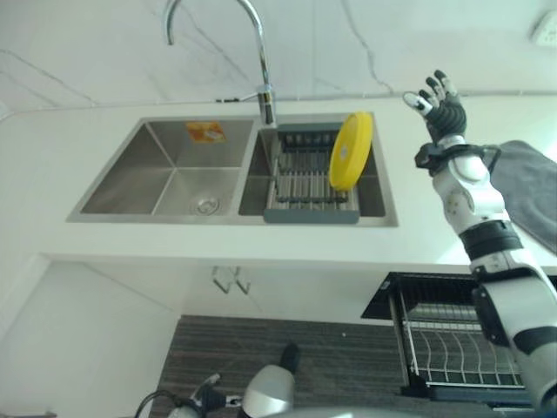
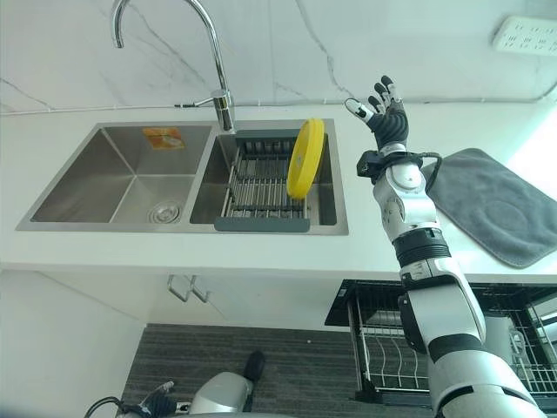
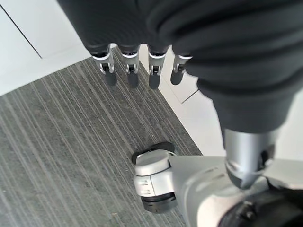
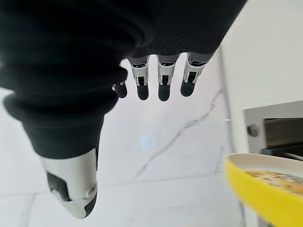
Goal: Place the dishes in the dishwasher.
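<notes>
A yellow plate stands on edge in the grey drying rack set in the right basin of the steel sink. Its rim also shows in the right wrist view. My right hand is raised over the white counter to the right of the plate, apart from it, fingers straight and spread, holding nothing. The dishwasher rack is pulled out below the counter at the right, its wire basket bare. My left hand hangs low over the grey striped floor, fingers relaxed and empty.
A tall curved faucet rises behind the sink's divider. A grey cloth mat lies on the counter at the right. A marble wall backs the counter. White cabinet doors sit below the sink.
</notes>
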{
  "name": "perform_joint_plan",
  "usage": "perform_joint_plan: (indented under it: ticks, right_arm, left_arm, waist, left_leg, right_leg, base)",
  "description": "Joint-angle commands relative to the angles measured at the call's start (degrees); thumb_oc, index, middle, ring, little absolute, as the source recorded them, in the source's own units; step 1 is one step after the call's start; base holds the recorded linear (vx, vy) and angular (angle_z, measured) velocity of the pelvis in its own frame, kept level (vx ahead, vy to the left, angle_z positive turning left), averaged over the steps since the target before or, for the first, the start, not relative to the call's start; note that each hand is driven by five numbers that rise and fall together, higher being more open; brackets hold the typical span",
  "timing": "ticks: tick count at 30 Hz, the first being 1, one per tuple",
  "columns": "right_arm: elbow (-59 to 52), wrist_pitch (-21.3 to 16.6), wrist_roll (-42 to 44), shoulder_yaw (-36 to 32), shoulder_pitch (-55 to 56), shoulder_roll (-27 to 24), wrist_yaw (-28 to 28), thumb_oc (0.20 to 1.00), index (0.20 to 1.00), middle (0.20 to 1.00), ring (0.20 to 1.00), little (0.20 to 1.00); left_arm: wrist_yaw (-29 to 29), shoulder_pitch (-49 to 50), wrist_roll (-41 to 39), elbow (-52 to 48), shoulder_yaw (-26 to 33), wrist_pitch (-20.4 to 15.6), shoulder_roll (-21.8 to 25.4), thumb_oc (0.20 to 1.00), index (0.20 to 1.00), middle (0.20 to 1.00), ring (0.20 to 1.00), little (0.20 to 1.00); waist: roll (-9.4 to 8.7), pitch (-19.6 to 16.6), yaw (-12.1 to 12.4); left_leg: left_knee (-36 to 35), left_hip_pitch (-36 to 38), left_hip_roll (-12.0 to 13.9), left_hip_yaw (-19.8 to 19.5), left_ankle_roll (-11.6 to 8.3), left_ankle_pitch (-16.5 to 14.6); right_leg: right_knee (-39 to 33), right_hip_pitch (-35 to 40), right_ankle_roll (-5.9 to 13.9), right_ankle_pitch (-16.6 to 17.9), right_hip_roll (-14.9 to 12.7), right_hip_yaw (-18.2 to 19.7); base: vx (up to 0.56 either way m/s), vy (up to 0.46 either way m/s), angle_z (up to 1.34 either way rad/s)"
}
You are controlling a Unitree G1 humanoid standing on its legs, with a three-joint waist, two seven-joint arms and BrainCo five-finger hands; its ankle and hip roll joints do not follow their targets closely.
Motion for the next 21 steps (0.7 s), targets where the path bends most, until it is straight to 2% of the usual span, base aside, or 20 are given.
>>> perform_joint_plan:
  ticks: [1, 11, 16, 18, 21]
  right_arm:
    - [-1.7, -3.3, 2.7, 0.7, -0.6, -4.6, 1.3, 1.000, 1.000, 1.000, 1.000, 1.000]
    - [-4.1, -3.1, 2.3, 2.1, 3.3, -0.4, 3.4, 1.000, 1.000, 1.000, 1.000, 1.000]
    - [-7.8, -3.0, 1.3, 3.9, 5.8, 2.8, 2.8, 1.000, 1.000, 1.000, 1.000, 1.000]
    - [-8.7, -2.9, 0.9, 4.2, 6.4, 3.6, 2.5, 1.000, 1.000, 1.000, 1.000, 1.000]
    - [-10.2, -2.9, 0.5, 5.2, 8.0, 5.3, 1.7, 1.000, 1.000, 1.000, 1.000, 1.000]
  left_arm:
    - [-0.2, -1.3, 0.4, 1.2, -4.5, -1.1, 2.0, 1.000, 1.000, 1.000, 1.000, 1.000]
    - [0.9, -0.4, 0.5, 2.7, -4.0, -2.4, 0.7, 1.000, 1.000, 1.000, 1.000, 1.000]
    - [1.9, -0.4, 0.2, 3.4, -3.7, -2.4, -0.6, 1.000, 1.000, 1.000, 1.000, 1.000]
    - [2.0, -0.3, 0.2, 3.5, -3.6, -2.6, -0.7, 1.000, 1.000, 1.000, 1.000, 1.000]
    - [2.3, -0.1, 0.3, 4.1, -3.1, -2.3, -1.2, 1.000, 1.000, 1.000, 1.000, 1.000]
  waist:
    - [2.18, -1.5, 2.6]
    - [2.80, -0.9, 1.9]
    - [2.79, -0.9, 1.4]
    - [3.09, -0.9, 1.4]
    - [2.93, -1.2, 1.1]
  left_leg:
    - [0.6, 2.0, 1.6, -2.1, -1.00, -6.3]
    - [0.5, 2.7, 1.7, -1.8, -0.95, -6.5]
    - [0.3, 3.3, 2.2, -1.1, -1.06, -6.8]
    - [0.7, 2.6, 2.2, -0.8, -0.64, -5.9]
    - [0.7, 2.9, 2.6, -0.2, -0.87, -5.9]
  right_leg:
    - [8.9, -6.2, -3.59, -3.7, -0.7, 2.0]
    - [9.6, -6.4, -3.38, -3.9, -1.2, 2.4]
    - [9.5, -5.9, -3.38, -4.1, -1.0, 2.3]
    - [9.4, -6.3, -3.56, -2.8, -1.2, 1.5]
    - [8.9, -5.9, -3.65, -2.7, -0.9, 1.5]
  base:
    - [0.00, 0.000, 0.00]
    - [0.02, 0.000, -0.01]
    - [0.01, -0.021, -0.03]
    - [-0.07, 0.031, -0.01]
    - [0.00, -0.029, 0.00]
